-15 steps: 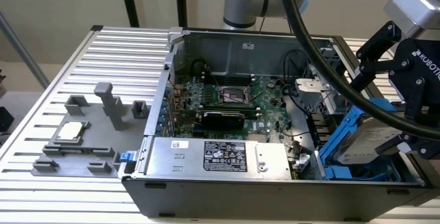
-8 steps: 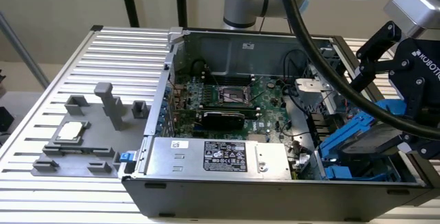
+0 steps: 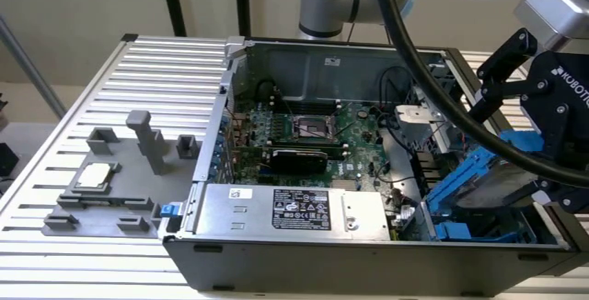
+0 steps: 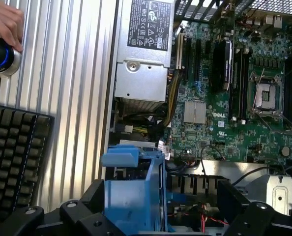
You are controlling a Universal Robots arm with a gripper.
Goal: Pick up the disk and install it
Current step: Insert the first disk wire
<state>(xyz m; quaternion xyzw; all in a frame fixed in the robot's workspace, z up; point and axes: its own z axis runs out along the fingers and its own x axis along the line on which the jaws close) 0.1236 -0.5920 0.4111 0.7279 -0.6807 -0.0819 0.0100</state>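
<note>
Gripper (image 3: 538, 176), black and angular, is open by the disk (image 3: 492, 176) with its blue plastic frame, tilted in the open metal computer case (image 3: 368, 252).

Disk (image 3: 497, 176) in its blue carrier frame, tilted steeply, let go at the drive bay at the computer case's (image 3: 368, 258) front corner, on the exterior view's right

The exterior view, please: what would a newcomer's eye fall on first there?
Probably the open computer case on the ribbed metal table, its green motherboard bare and the silver power-supply box along its near wall. Next, the black hand at the exterior view's right, open by the disk in its blue frame, tilted, in the case's corner.
</note>
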